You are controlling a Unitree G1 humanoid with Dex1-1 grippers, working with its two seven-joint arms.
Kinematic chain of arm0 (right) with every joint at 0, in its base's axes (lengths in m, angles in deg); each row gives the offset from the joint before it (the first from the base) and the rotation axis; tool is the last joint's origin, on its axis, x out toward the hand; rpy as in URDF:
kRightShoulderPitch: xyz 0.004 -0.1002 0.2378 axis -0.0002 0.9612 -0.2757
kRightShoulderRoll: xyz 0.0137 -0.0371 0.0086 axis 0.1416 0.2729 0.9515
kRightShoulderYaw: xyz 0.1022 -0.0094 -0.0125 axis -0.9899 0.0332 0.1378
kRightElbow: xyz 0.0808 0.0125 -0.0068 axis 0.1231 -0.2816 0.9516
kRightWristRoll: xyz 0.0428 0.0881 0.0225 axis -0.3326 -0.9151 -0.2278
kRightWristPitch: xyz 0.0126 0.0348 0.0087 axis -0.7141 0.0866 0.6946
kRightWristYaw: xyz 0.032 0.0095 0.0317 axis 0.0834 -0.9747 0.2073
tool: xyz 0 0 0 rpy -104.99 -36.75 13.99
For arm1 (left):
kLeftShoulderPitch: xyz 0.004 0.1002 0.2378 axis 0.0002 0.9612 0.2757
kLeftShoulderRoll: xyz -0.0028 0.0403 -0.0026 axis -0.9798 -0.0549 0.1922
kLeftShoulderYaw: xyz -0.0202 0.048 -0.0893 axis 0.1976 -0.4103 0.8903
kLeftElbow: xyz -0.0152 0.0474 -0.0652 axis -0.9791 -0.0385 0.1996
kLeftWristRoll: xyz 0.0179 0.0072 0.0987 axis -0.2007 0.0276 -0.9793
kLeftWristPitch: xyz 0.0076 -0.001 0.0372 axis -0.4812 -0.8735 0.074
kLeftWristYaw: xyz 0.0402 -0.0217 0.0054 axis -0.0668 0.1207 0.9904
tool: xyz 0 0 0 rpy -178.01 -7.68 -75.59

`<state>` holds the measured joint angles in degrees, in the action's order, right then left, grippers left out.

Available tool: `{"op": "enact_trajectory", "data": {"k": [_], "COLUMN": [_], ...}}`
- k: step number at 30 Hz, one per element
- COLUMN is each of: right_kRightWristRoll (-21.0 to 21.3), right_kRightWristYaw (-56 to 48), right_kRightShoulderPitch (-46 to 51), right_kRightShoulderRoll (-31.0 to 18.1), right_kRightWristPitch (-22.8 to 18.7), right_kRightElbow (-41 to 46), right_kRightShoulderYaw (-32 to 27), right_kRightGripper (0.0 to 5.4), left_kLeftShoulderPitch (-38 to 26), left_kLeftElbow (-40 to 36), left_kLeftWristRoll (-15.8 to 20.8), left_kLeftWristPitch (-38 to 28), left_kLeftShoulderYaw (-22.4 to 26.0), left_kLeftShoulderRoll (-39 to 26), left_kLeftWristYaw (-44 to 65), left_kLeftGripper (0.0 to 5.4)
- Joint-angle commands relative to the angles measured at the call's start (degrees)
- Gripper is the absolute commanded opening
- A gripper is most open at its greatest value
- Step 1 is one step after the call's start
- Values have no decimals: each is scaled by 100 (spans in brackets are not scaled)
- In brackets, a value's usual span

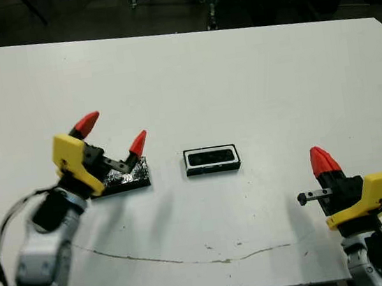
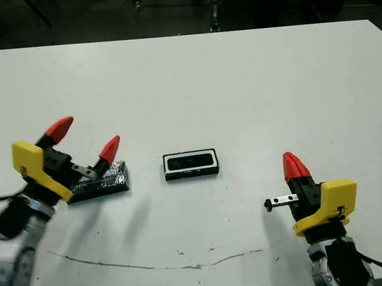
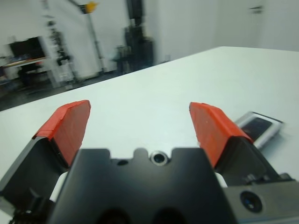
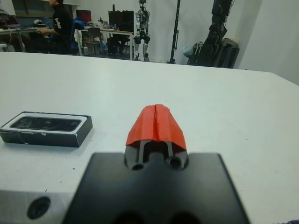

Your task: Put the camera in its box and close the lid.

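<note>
Glossy speckled lid; white-lined box holding flat camera.

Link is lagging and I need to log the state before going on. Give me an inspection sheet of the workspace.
Surface: white table, with a thin dark line across its near part.
Job's things: camera lies inside the box; lid off, flat on the table, apart to the box's left.
Clutter: nothing seen.
Grippers: left gripper open, over the lid's left end; right gripper shut, empty, near the table's front right.
Cables: black cable looping by the left arm.
Surroundings: dark stands and equipment beyond the table; a seated person at a far desk.
</note>
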<state>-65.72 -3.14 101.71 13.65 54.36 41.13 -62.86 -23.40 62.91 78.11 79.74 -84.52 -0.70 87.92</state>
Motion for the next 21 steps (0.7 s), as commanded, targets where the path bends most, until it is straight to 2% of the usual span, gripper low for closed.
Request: {"op": "enact_trajectory", "data": {"k": [1, 5, 8, 11, 13, 17, 21], "right_kRightWristRoll": [-43, -55, -96, -63, -77, -89, -168], "right_kRightWristYaw": [13, 11, 21, 43, 43, 38, -3], "right_kRightShoulderPitch": [1, 6, 13, 15, 23, 24, 21], "right_kRightShoulderRoll": [-59, -82, -72, -80, -79, -73, -73], "right_kRightWristPitch": [-15, -30, -47, -34, -37, -12, 12], "right_kRightElbow": [-65, -60, -58, -65, -61, -75, -88], "right_kRightShoulderYaw": [-8, -13, -19, -10, -3, 15, 15], "right_kRightGripper": [0, 0, 0, 0, 0, 0, 0], "left_kLeftShoulderPitch": [-487, -1387, -2101, -2839, -3154, -3492, -3610], "left_kLeftElbow": [550, 1782, 2756, 3871, 4410, 4940, 5185], "left_kLeftWristRoll": [139, 252, 24, 4, -121, -545, -744], "left_kLeftWristPitch": [86, 45, -358, -380, -625, -1067, -1324], "left_kLeftShoulderYaw": [-19, -195, -466, -658, -742, -992, -1131], "left_kLeftShoulderRoll": [-704, -1203, -1373, -1353, -1281, -1182, -1060], "left_kLeftWristYaw": [1024, 2461, 3401, 4472, 4874, 5079, 5142], "left_kLeftGripper": [540, 540, 540, 540, 540, 540, 540]}}
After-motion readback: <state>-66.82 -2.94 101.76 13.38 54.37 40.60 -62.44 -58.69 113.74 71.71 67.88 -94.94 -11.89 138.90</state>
